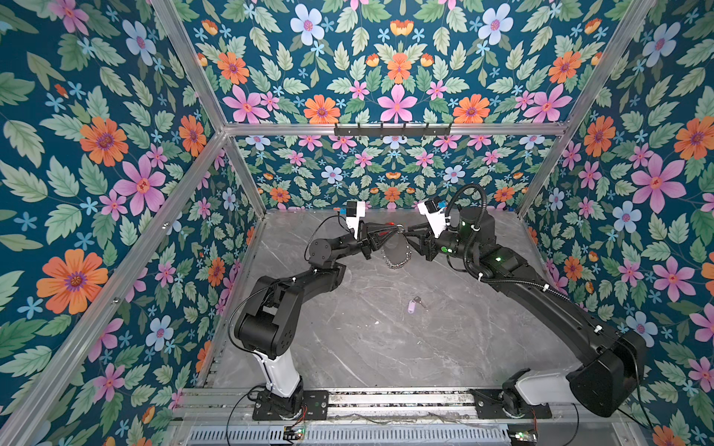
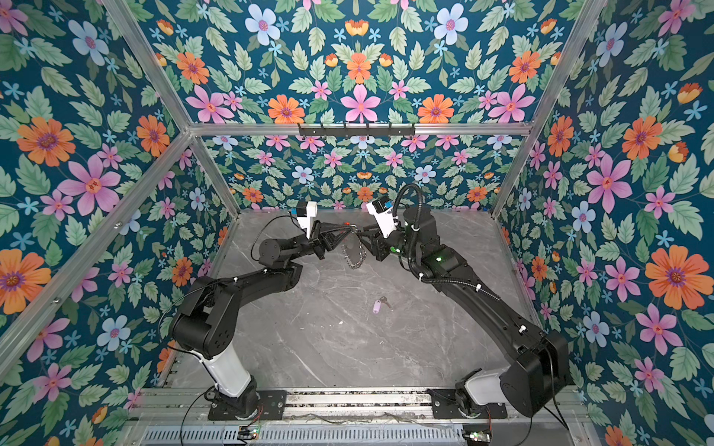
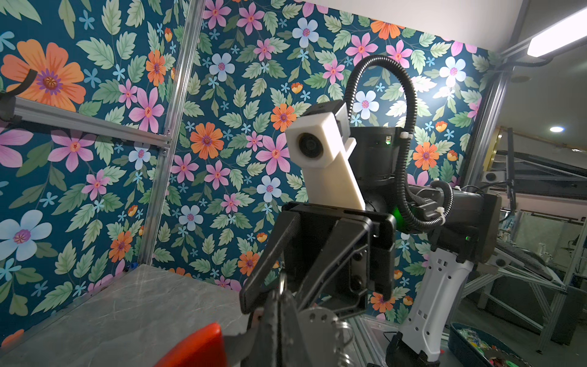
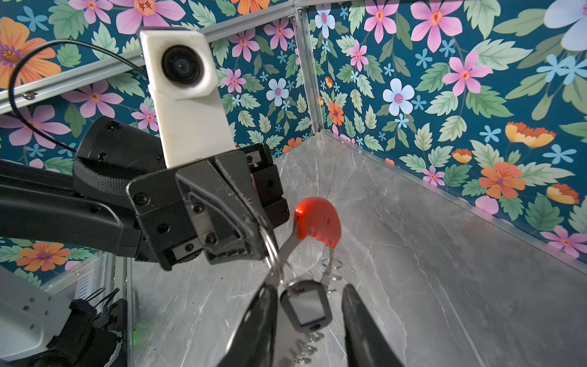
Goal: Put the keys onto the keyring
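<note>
Above table (image 1: pixel 386 347), keyring (image 4: pixel 316 219) in left end effector (image 4: pixel 265 236)

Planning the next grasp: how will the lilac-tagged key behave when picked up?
The lilac-tagged key lies flat on the smooth table: it probably slides if nudged. Tag and blade sit angled, so one may dangle.

The cell is enclosed by dark teal wallpaper printed with orange, pink and pale blue flowers (image 1: pixel 398 69), framed by silver aluminium profiles (image 1: pixel 193 69). A black hook rail (image 1: pixel 392 131) is mounted on the rear crossbar (image 1: pixel 270 128). A grey marble-patterned slab (image 1: pixel 386 340) is laid as floor. A long white ceiling lamp (image 3: pixel 556 35) is lit outside.
</note>
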{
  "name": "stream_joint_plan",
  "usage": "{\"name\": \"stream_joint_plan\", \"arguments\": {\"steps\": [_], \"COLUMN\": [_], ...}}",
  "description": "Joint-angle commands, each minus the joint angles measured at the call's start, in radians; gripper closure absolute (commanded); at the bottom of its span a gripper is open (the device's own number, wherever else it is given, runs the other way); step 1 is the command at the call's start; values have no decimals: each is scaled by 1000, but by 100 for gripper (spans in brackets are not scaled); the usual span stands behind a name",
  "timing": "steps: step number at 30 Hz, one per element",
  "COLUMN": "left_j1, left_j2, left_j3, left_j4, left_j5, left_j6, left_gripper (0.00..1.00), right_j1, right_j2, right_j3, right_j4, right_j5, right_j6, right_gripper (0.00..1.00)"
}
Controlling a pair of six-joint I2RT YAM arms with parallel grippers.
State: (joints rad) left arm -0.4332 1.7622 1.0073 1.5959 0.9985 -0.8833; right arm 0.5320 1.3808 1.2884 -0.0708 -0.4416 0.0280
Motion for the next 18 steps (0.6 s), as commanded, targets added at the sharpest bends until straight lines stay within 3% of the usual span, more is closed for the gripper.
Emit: {"name": "stream_joint_plan", "arguments": {"steps": [1,10,18], "left_j1": [-1,-1,-1], "left_j2": [-6,2,2], "left_j3": [11,25,25], "left_j4": [36,29,27], "left_j5": [8,17,14], "left_j6": [-6,-15,-13], "left_gripper": [100,100,100], "right_j1": [0,11,13], "right_j2": [3,9,4], "right_j3": [18,33,35], "right_j4": [-13,-41,-52], "right_j5": [-5,-5,7], "right_j6": [-39,-66,-77], "right_gripper": [64,71,92]}}
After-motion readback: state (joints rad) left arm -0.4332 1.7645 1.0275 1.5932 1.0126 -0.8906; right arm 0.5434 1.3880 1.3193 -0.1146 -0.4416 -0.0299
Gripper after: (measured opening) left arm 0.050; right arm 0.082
